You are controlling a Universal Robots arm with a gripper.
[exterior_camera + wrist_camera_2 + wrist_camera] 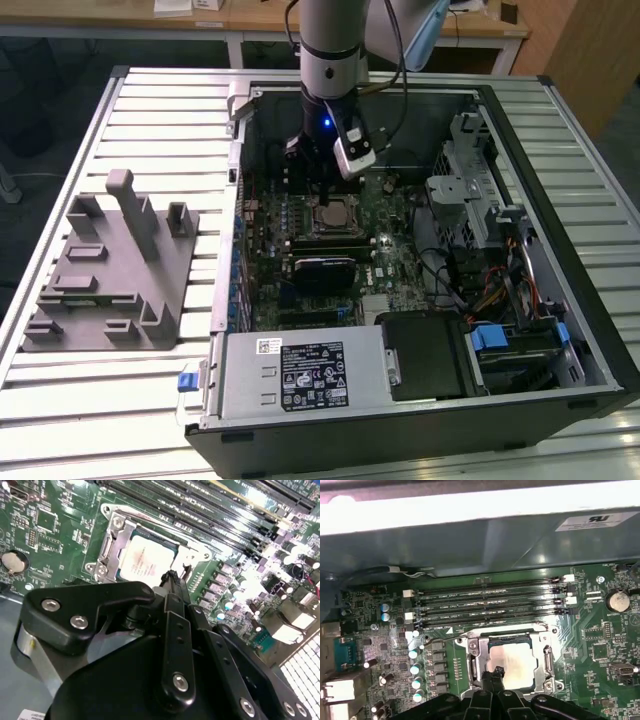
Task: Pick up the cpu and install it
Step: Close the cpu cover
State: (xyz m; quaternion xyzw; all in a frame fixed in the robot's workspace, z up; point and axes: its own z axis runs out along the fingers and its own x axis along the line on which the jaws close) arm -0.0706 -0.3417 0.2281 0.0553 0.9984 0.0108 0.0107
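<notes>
Part of the cpu behind gripper

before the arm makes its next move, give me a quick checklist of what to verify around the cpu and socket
1. cpu lying flat inside the socket frame: ok.
2. gripper positioned over one edge of the cpu, in both wrist views: ok.
3. gripper in contact with the cpu: cannot tell.
4. socket frame latched down: cannot tell.
5. memory slots apart from the gripper: ok.
</notes>
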